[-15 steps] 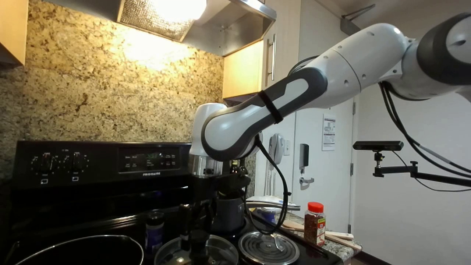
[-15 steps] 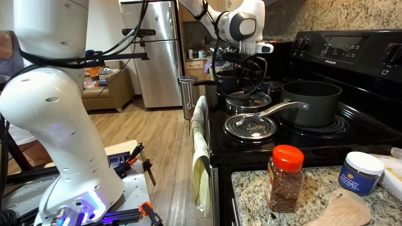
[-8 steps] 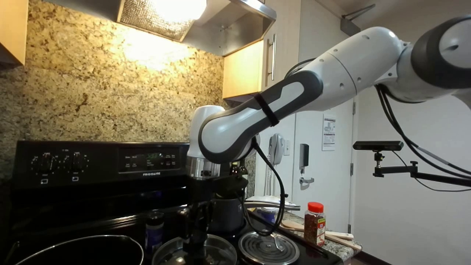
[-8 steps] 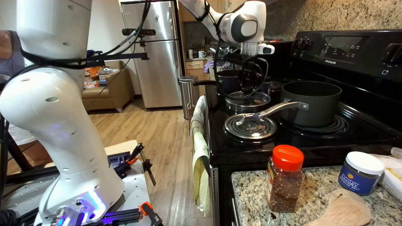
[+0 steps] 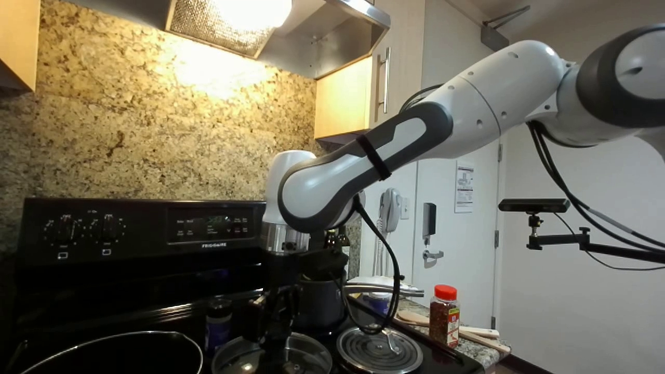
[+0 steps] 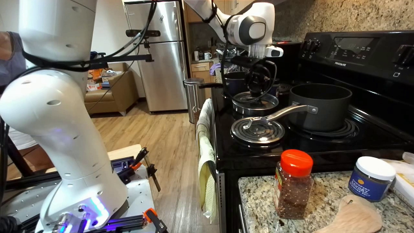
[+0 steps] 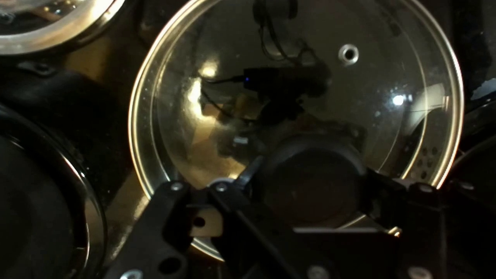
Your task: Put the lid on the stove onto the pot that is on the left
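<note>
The clear glass lid [image 7: 271, 77] with its shiny steel rim fills most of the wrist view. In both exterior views it lies low over the black stove [image 6: 323, 145]. My gripper [image 5: 275, 340] is directly above it, with its fingers [image 7: 248, 174] pressed on both sides of the lid's round dark knob [image 7: 312, 190]. I cannot tell whether the rim touches the stove top. The pot [image 5: 117, 356] on the left is cut off by the bottom edge in an exterior view, showing a shiny rim and dark inside. In an exterior view this pot [image 6: 236, 82] stands partly behind my gripper.
A taller dark grey pot [image 6: 318, 108] stands at the back right, its steel handle reaching over the coil burner [image 6: 257, 131]. A blue-labelled bottle [image 5: 217, 332] stands between the lid and the left pot. A red-capped spice jar [image 6: 294, 184] is on the counter.
The gripper has shut onto the lid's knob. Arm and gripper have come slightly down, and the lid has shifted a little to the left in an exterior view.
</note>
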